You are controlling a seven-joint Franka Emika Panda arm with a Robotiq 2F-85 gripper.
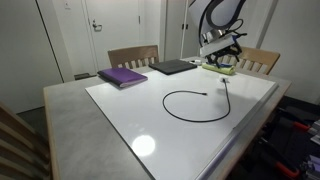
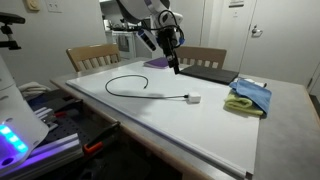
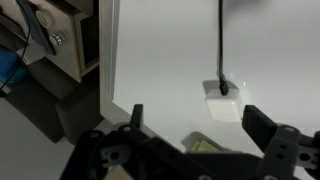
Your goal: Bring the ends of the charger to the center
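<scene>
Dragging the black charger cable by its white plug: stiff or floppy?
Probably floppy: the thin black charger cable lies in a loose loop, so it should trail and bend. The small white plug looks light, likely sliding easily on the glossy white board.

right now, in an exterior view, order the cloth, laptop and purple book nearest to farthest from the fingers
From the fingers, in an exterior view:
1. cloth, just beneath them, far right
2. laptop, far edge, middle
3. purple book, far edge, leftmost
</scene>
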